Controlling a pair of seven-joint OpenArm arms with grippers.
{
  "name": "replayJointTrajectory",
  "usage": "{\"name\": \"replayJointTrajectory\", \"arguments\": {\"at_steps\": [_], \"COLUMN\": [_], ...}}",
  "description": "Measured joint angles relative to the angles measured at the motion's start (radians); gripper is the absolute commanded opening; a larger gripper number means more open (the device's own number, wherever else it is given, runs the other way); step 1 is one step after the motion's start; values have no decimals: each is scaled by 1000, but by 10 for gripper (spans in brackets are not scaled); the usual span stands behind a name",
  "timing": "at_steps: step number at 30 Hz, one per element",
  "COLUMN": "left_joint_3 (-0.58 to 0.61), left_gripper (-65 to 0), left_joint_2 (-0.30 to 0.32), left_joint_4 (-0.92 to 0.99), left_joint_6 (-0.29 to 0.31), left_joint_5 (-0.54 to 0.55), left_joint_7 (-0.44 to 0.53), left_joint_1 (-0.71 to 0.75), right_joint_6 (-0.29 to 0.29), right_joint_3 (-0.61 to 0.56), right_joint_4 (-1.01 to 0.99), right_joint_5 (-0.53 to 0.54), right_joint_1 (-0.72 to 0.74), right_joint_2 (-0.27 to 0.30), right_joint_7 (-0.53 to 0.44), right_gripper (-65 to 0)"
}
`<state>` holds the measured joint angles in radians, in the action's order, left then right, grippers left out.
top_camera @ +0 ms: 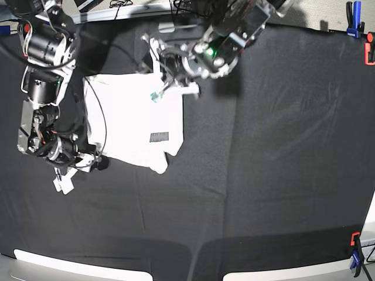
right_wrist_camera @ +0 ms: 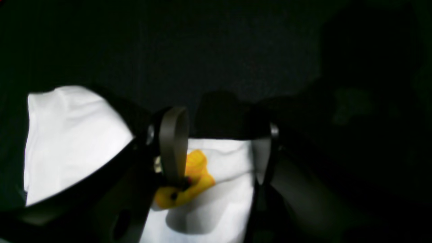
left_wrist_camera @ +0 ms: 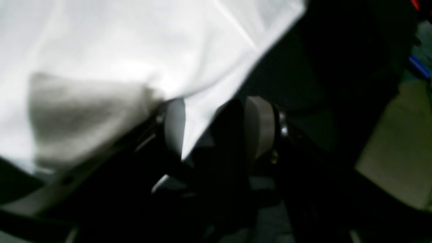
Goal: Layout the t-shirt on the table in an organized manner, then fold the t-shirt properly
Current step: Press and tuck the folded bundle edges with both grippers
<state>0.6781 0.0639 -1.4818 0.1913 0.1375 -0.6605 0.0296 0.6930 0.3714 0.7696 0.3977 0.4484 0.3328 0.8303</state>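
Two end effectors at white t-shirt (top_camera: 133, 123), spread partly folded on black surface (top_camera: 275, 152), upper left in base view. Dark label (top_camera: 159, 137) facing up near right edge of cloth. Left end effector (left_wrist_camera: 219, 130) at far edge of shirt, fingers apart, white hem corner hanging between pads, touching one pad (left_wrist_camera: 173, 130). Right end effector (right_wrist_camera: 219, 145) at near left corner, fingers spread, straddling cloth with yellow print (right_wrist_camera: 192, 184). Red and blue clamps (top_camera: 355, 13) at surface edges.
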Motion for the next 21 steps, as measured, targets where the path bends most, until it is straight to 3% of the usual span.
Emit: {"name": "replayJointTrajectory", "arguments": {"at_steps": [1, 3, 5, 8, 14, 21], "left_joint_3": [0, -3, -5, -3, 2, 2], "left_gripper": [-381, -381, -381, -381, -381, -381], "left_joint_2": [1, 5, 16, 12, -9, -11], "left_joint_4": [5, 26, 68, 171, 380, 442], "left_joint_6": [-14, -99, -133, -135, -100, -103], "left_joint_5": [-51, -119, -129, -126, -85, -89], "left_joint_7": [15, 55, 65, 101, 185, 136], "left_joint_1": [-15, -47, -89, -151, -295, -391], "right_joint_6": [0, -1, -1, -1, 0, 7], "right_joint_3": [0, 0, 0, 1, 4, 5], "right_joint_4": [0, 0, -1, 0, 3, 53], "right_joint_5": [32, 110, 184, 252, 368, 568], "right_joint_1": [-3, -8, -13, -14, -64, -164], "right_joint_2": [3, 17, 37, 55, 37, 24], "right_joint_7": [16, 78, 152, 253, 270, 369], "right_gripper": [-359, -360, -360, -360, -360, -360]}}
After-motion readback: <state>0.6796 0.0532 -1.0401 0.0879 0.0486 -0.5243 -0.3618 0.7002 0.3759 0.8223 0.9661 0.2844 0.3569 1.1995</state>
